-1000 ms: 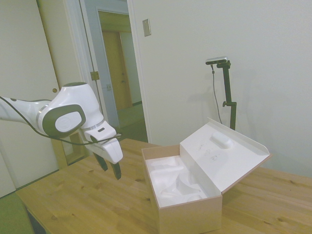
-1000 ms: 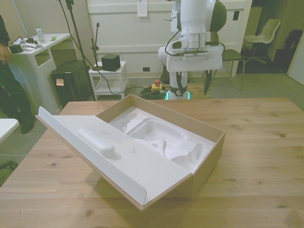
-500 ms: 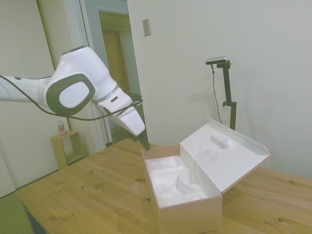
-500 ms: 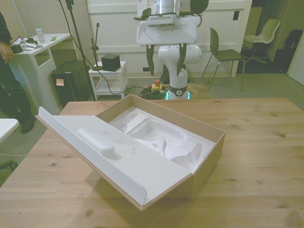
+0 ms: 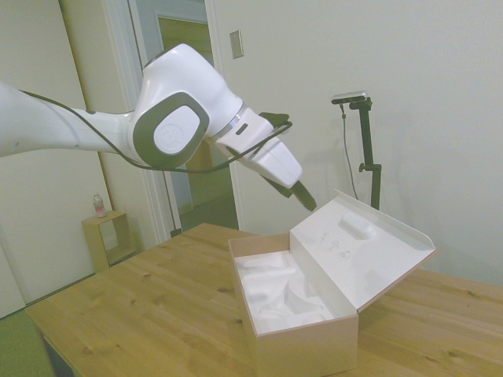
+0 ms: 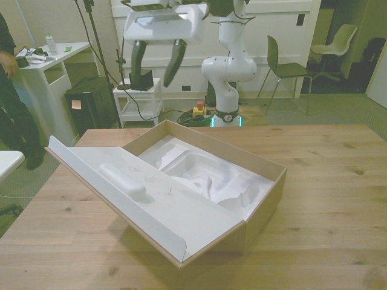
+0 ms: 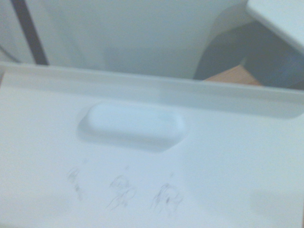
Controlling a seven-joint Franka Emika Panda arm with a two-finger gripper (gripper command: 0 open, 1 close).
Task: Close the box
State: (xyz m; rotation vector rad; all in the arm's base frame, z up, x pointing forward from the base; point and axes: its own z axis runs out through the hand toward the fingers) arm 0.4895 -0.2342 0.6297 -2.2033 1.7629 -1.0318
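Observation:
The box [image 5: 306, 345] stands open on the wooden table, tan outside [image 6: 266, 199] with a white moulded lining [image 6: 205, 175]. Its flap lid [image 5: 361, 251] leans outward toward the front view's left, white inner face [image 6: 139, 193] up, with a raised oval bump [image 7: 135, 124]. My gripper [image 6: 151, 77] hangs open and empty in the air, above and behind the lid's side of the box. In the side view the gripper [image 5: 302, 196] points down at the lid's upper part without touching it. The wrist view is filled by the lid's inner face.
A person [image 6: 12, 109] stands by a white desk at the front view's left. Behind the table are a small white cart [image 6: 139, 96] and a chair [image 6: 284, 66]. In the side view, a doorway and a small wooden shelf [image 5: 106, 236] lie beyond the table.
The arm has risen and swung from the front view's right to its left, from beside the box to above the lid side. The gripper stays open; the box has not moved.

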